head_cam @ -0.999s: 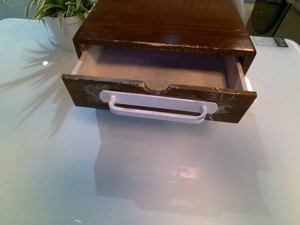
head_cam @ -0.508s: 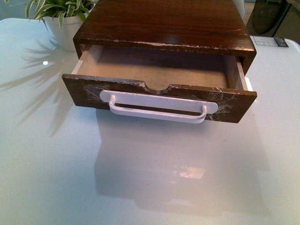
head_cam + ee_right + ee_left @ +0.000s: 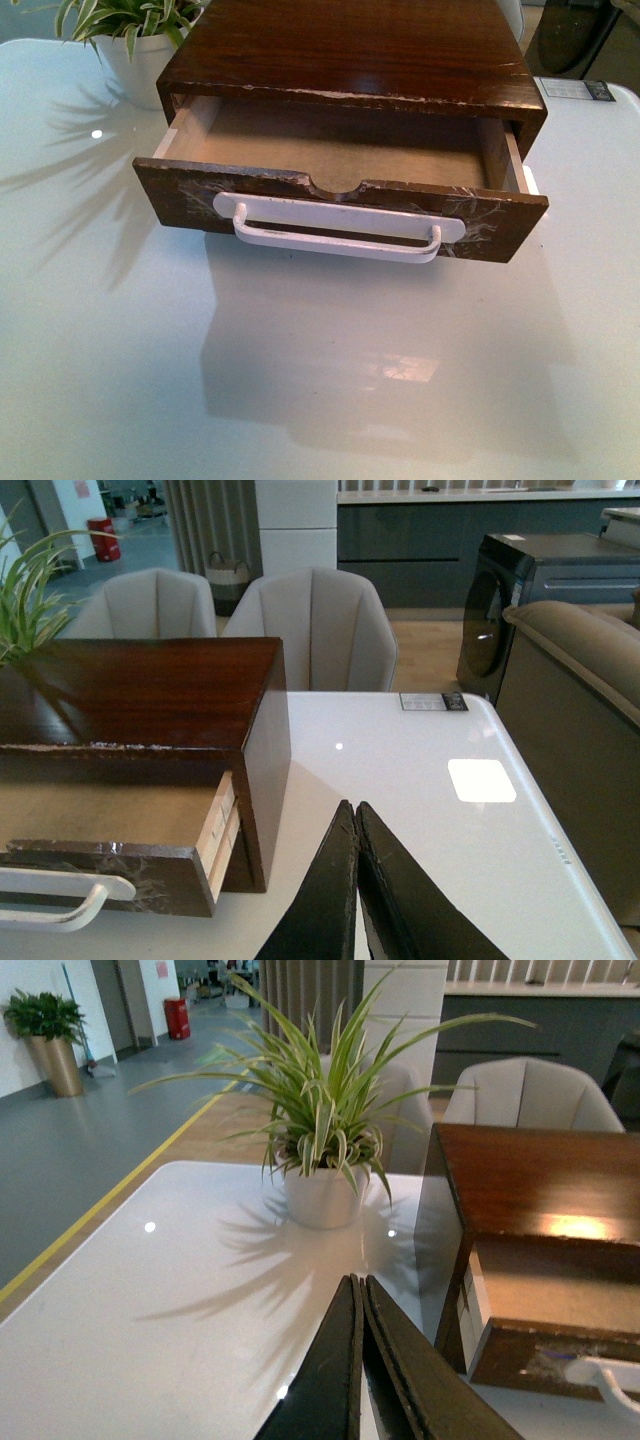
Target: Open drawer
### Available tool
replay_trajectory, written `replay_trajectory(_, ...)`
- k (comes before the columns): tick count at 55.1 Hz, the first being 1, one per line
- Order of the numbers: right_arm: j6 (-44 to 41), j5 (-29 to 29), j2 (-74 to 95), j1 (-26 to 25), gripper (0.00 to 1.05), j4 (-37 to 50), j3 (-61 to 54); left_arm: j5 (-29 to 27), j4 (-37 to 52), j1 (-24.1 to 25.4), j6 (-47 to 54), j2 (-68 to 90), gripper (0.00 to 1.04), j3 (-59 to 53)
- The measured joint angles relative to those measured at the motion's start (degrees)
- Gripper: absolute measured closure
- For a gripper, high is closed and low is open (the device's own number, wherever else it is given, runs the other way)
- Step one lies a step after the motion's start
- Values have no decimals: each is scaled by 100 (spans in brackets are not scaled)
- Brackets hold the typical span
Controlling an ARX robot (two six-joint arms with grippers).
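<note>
My two grippers, left (image 3: pixel 360 1360) and right (image 3: pixel 355 880), are showing glossy black fingers. Beside them the drawer (image 3: pixel 340 205) is showing a dark-brown front streaked with whitish scuffs, a white bar handle (image 3: pixel 338 232) and a light tan inside. The cabinet (image 3: pixel 350 50) is gleaming reddish-brown. The table (image 3: pixel 300 380) is glowing pale bluish-white. Past my left gripper, a green-and-cream striped plant (image 3: pixel 325 1120) is sitting in a white pot (image 3: pixel 322 1195).

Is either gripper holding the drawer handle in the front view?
No, the handle is free and neither gripper shows there.
</note>
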Motion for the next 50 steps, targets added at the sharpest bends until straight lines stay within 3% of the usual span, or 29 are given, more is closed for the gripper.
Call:
replay_trajectory(11,0,2,-273,0,103,-280,0,-4,-487,0,0,-538,103,0)
replay_trajectory(18,0,0,-1067,0,103,-1231,0,-4,-785,0,0,-833,103,0)
replay_trajectory(42,0,4,-1252,0,103,-1298,0,-4,-1569,0,0,-1622,103,0)
replay_trajectory(50,0,4,-1255,0,103,-1300,0,-4,-2522,0,0,-2507,103,2)
